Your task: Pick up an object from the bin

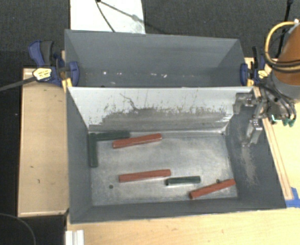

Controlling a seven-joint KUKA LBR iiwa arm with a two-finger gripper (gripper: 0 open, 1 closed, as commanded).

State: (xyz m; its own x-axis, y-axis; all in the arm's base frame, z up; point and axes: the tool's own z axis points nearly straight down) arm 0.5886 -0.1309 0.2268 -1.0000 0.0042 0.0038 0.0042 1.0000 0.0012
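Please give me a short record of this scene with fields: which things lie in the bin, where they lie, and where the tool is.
container: grey metal bin
red things: upper red bar, back left; middle red bar, front centre; tilted red bar, front right
green things: two green bars meeting at a corner, left side; short green bar, between the two front red bars
tool: above the bin's right wall, apart from every thing

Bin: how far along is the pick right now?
Done: nothing yet. Three red bars (upper, middle, lower right), a small green bar and two green bars meeting at a corner all lie on the bin floor. In hand: the end effector hangs by the right wall, apart from every piece. Left: likely lower onto one, perhaps the nearest lower-right red bar, grip and lift.
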